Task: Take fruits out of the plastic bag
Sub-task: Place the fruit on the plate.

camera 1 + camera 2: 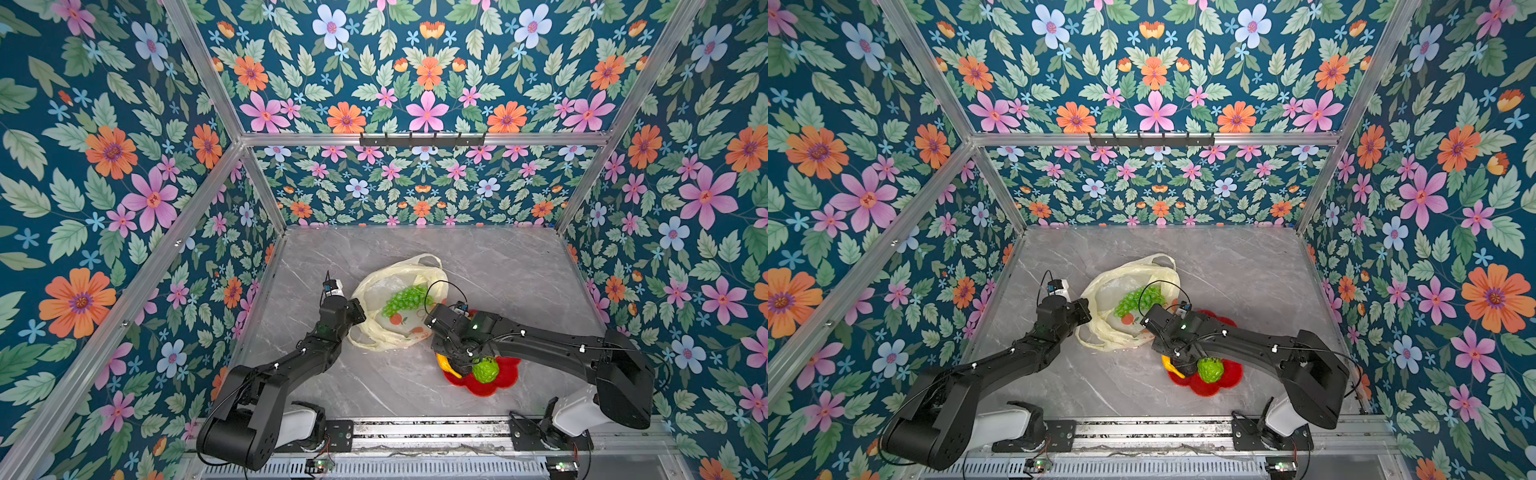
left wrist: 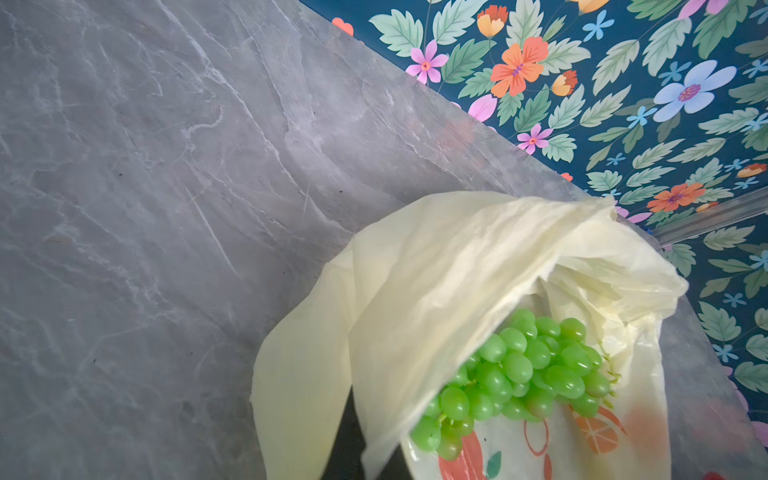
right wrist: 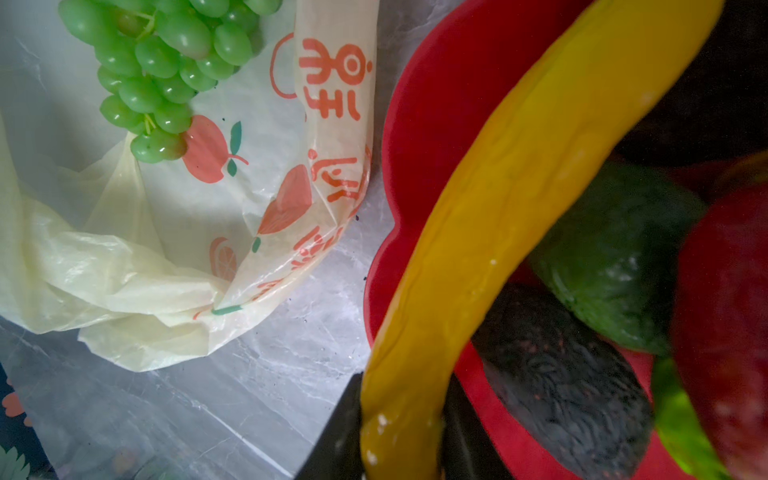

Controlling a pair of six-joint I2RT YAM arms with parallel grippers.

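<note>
Left gripper [image 1: 360, 319]: closed on a fold at the rim of the plastic bag [image 1: 374, 291]; in the left wrist view the film drapes over a dark finger [image 2: 345, 449] and is lifted off the tabletop [image 1: 498, 270]
Right gripper [image 3: 401, 440]: over the near-left edge of the red dish [image 1: 503, 378]; its dark fingers [image 3: 332, 453] sit on either side of the yellow banana [image 3: 519, 187] and open around its end
Plastic bag: mid-table, between the two arms in both top views [image 1: 1100, 291]; mouth held open on the left arm's side; one loop handle points to the back wall; its lower corner lies just beside the dish [image 3: 436, 83]
Green grape bunch [image 1: 405, 300]: inside the bag, on its printed lower wall [image 2: 519, 374]; the only fruit seen in there
Yellow banana: slanted across the dish rim, one end over the tabletop [image 1: 446, 365]
Bumpy bright green fruit [image 1: 485, 370]: in the dish, beside the right gripper [image 1: 1209, 369]
Other fruit in the dish: a dark avocado [image 3: 561, 395] under the banana; a dark green fruit [image 3: 623, 257] next to it; a red fruit [image 3: 727, 311], blurred, at the frame edge
</note>
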